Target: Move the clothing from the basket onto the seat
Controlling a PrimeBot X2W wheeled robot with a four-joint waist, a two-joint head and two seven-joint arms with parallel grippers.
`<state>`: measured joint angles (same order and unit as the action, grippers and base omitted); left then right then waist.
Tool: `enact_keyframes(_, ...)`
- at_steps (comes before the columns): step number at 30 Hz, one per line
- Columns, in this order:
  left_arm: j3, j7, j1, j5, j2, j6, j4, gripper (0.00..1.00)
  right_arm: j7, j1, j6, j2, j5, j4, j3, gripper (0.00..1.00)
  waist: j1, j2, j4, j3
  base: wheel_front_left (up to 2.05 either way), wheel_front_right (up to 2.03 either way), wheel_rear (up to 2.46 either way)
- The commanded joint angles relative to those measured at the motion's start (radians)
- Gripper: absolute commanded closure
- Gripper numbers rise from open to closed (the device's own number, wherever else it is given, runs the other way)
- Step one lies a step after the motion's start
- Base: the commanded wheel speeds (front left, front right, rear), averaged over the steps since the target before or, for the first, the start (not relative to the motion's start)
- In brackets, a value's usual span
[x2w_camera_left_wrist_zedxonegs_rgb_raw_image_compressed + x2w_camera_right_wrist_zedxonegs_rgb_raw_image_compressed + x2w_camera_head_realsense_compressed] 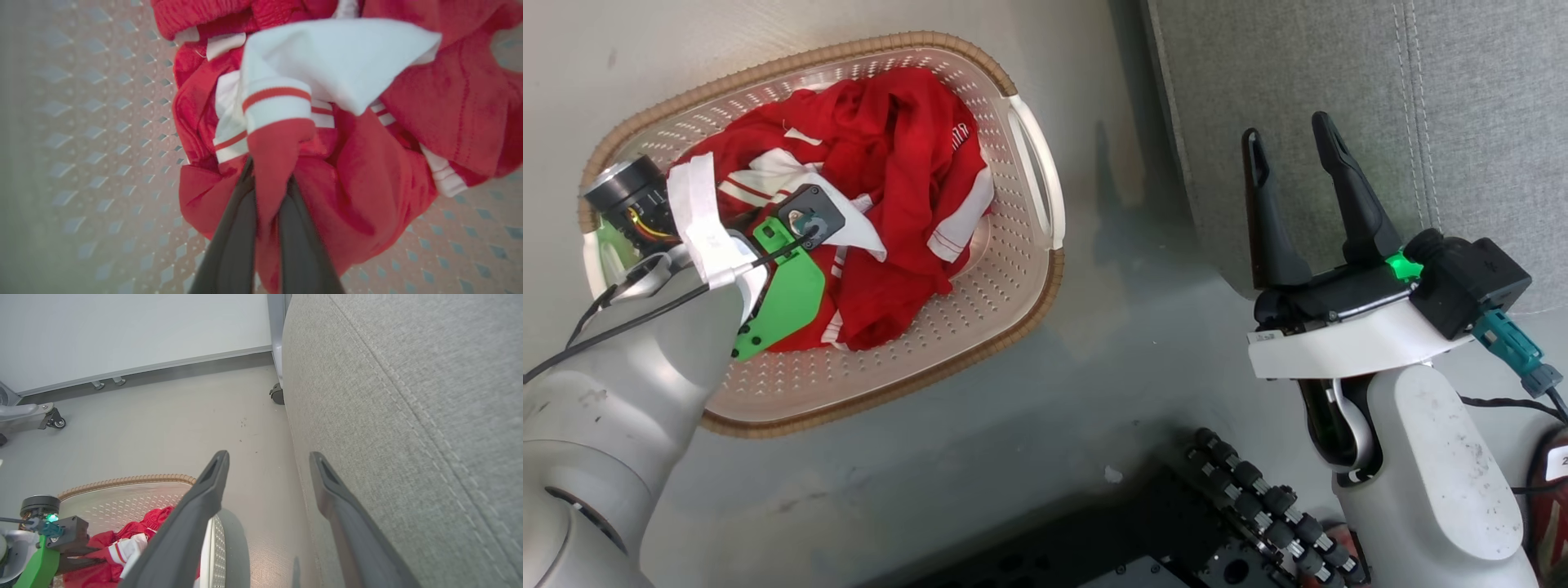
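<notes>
In the left wrist view, the left hand (267,179) was closed on a fold of the clothing (367,183), a red strip with a white band pinched between its two dark fingers. The rest of the heap lay on the perforated floor of the basket (102,143). The picture was soft, and I could not tell whether the pinch took one garment or both.

In the head view, the red bundle sat wholly inside the basket, which stood on the floor (1013,425). The left arm's wrist and green bracket covered the fingertips there. The right hand (1288,129) was open and empty, held near the edge of the seat (1339,82). No red fabric showed on the grey cushion, though most of it was cut off by the frame.

In the right wrist view, the open fingers pointed along the seat's side, with the basket low at the left.

So I judged the task barely begun – a grasp made, with lifting, carrying and laying down all left to do.
</notes>
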<state>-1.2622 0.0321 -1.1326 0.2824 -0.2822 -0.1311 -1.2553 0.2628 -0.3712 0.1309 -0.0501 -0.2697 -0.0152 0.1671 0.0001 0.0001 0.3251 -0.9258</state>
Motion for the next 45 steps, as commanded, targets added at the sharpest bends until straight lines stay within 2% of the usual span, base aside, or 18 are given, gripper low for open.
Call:
enact_keyframes(1,0.000,-0.012,0.016,0.011,0.000,0.001,0.005,1.00,0.003,-0.009,0.000,-0.001,0.006,-0.001,-0.004,0.00,-0.0001,-0.0001,-0.009,0.018,0.00,0.00,0.00)
enact_keyframes(9,0.049,-0.086,0.088,0.096,0.047,0.005,0.004,1.00,0.003,0.024,0.000,-0.001,0.040,-0.019,-0.011,0.00,-0.0001,-0.0001,-0.053,0.141,0.00,0.00,0.00)
enact_keyframes(18,0.121,-0.236,0.224,0.197,0.117,0.036,0.009,1.00,0.003,0.110,0.000,-0.002,0.094,-0.048,-0.025,0.00,-0.0001,-0.0001,-0.136,0.371,0.00,0.00,0.00)
enact_keyframes(25,0.195,-0.288,0.330,0.287,0.158,0.044,0.032,1.00,0.003,0.198,0.000,-0.002,0.131,-0.081,-0.016,0.00,-0.0001,-0.0001,-0.199,0.546,0.00,0.00,0.00)
enact_keyframes(28,0.213,-0.296,0.370,0.299,0.168,0.067,0.061,1.00,0.003,0.238,0.000,-0.002,0.140,-0.096,-0.012,0.00,-0.0001,-0.0001,-0.222,0.620,0.00,0.00,0.00)
enact_keyframes(36,0.301,-0.298,0.476,0.307,0.148,0.119,0.249,1.00,0.003,0.323,0.000,-0.002,0.157,-0.132,0.014,0.00,-0.0001,-0.0001,-0.248,0.789,0.00,0.00,0.00)
enact_keyframes(45,0.366,-0.298,0.556,0.258,0.114,0.173,0.466,1.00,0.003,0.397,0.000,-0.004,0.150,-0.156,0.049,0.00,-0.0001,-0.0001,-0.246,0.904,0.00,0.00,0.00)
